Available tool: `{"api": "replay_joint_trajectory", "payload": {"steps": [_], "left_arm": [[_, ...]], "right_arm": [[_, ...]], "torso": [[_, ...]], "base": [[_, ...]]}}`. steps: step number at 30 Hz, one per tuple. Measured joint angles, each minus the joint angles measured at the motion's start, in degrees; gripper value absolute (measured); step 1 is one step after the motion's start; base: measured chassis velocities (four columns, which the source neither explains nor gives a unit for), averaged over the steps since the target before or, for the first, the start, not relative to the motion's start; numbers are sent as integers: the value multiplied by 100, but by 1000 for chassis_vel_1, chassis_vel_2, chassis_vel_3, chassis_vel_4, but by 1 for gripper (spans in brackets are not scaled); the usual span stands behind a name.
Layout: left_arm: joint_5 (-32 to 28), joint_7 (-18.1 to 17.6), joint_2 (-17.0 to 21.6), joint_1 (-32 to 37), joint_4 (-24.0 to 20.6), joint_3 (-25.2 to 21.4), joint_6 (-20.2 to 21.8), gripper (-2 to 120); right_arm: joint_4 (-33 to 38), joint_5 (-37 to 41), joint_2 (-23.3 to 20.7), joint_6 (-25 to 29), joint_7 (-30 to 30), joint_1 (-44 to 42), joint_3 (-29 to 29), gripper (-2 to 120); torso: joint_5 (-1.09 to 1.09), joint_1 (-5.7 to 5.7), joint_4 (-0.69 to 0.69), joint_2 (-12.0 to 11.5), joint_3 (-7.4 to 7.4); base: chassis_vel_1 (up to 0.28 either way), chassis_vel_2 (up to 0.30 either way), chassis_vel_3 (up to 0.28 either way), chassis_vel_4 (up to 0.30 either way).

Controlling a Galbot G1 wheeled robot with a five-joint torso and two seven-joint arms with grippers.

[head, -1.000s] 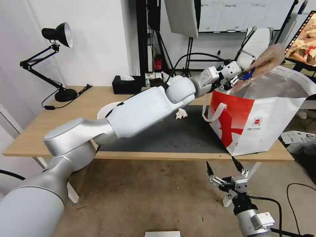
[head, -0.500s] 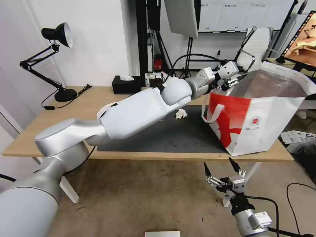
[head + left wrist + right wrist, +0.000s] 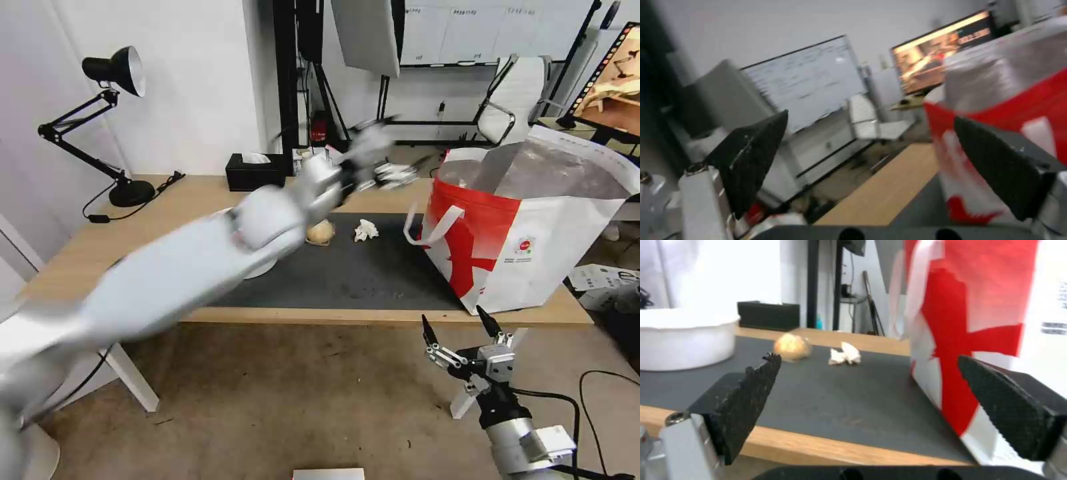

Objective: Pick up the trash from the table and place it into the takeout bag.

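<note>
Counter (image 3: pixel 167 200): light wood, with a dark mat (image 3: pixel 347 273) across its middle. The near left part is hidden behind the smeared left arm in the head view.

Bag (image 3: pixel 533 233): stands upright on the right end of the counter, partly on the mat, mouth open, foil lining showing. Contents cannot be made out; the near wall hides the inside. 1 white strap (image 3: pixel 430 227) hangs down the red face. In the right wrist view the bag's red-and-white wall (image 3: pixel 978 316) runs off the frame edge.

Left arm: stretched over the counter, heavily blurred. Left hand (image 3: pixel 393 172) hangs in the air above the back of the mat, just left of the bag's rim. In the left wrist view its 2 fingers (image 3: pixel 753 156) stand wide apart with nothing between them, the bag (image 3: pixel 1009 100) close behind.

Bowl (image 3: pixel 684 336): white, on the mat's left part. In the head view most of it is covered by the arm, only a bit of base showing (image 3: pixel 260 270). Its contents are not visible from either angle.

Right hand (image 3: pixel 463 337): low, in front of the counter's near edge, below the bag; fingers (image 3: pixel 742 400) spread wide, empty.

Tissue box (image 3: pixel 257 171): black, at the back edge of the counter.

Small bag with a beige lump (image 3: pixel 321 232): on the mat, just right of the arm; the knot is too small to tell.

Tissue (image 3: pixel 366 231): crumpled, on the mat, near the lump and apart from it, between it and the bag.
</note>
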Motion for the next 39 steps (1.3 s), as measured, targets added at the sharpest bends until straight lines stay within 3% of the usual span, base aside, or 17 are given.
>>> {"api": "replay_joint_trajectory", "payload": {"steps": [1,2,5,6,8,9,12,14,16,17,20,24,39], "left_arm": [[183,8,238,725,-282,-581,-47,100],[183,8,238,725,-282,-581,-47,100],[1249,49,552,3047,-988,-2459,-424,100],[1249,49,552,3047,-988,-2459,-424,100],[1732,10,319,4479,-1268,-3435,-626,100],[1732,10,319,4479,-1268,-3435,-626,100],[2424,6,-410,6152,-1375,-4299,-969,100],[2638,27,-625,6492,-1354,-4456,-1104,100],[3276,141,-1531,7474,-1191,-4852,-1437,100],[3276,141,-1531,7474,-1191,-4852,-1437,100],[3543,171,-2319,7952,-1178,-4833,-1378,100],[3877,247,-2625,8034,-1097,-4739,-1408,100],[3927,289,-2662,8049,-938,-4762,-1505,100]], "right_arm": [[4,-5,26,60,0,-21,-19,100],[4,-5,26,60,0,-21,-19,100],[-45,-116,178,226,-17,-123,-64,100],[-45,-116,178,226,-17,-123,-64,100],[-68,-223,276,302,-20,-203,-74,100],[-68,-223,276,302,-20,-203,-74,100],[-65,-326,391,344,-7,-314,-72,100],[-62,-332,413,357,0,-341,-69,100],[-146,-364,504,632,-4,-405,-82,100],[-146,-364,504,632,-4,-405,-82,100],[-569,-395,671,1167,-117,-425,-146,100],[-796,-395,773,1305,-187,-443,-165,100],[-851,-384,690,1137,-206,-325,-175,100]], "torso": [[0,-1,-1,0,0],[0,-1,-1,0,0],[6,-1,-3,1,0],[6,-1,-3,1,0],[3,-1,-6,1,0],[3,-1,-6,1,0],[3,-1,-5,0,0],[2,-1,-3,1,0],[2,-2,-3,1,-1],[2,-2,-3,1,-1],[7,-1,-5,1,1],[6,-1,-7,0,1],[5,1,-6,0,1]], "base": [[0,0,0,0],[0,0,0,0],[0,0,0,0],[0,0,0,0],[0,0,0,0],[0,0,0,0],[0,0,0,0],[0,0,0,0],[0,0,0,0],[0,0,0,0],[0,0,0,0],[0,0,0,0],[0,0,0,0]]}}
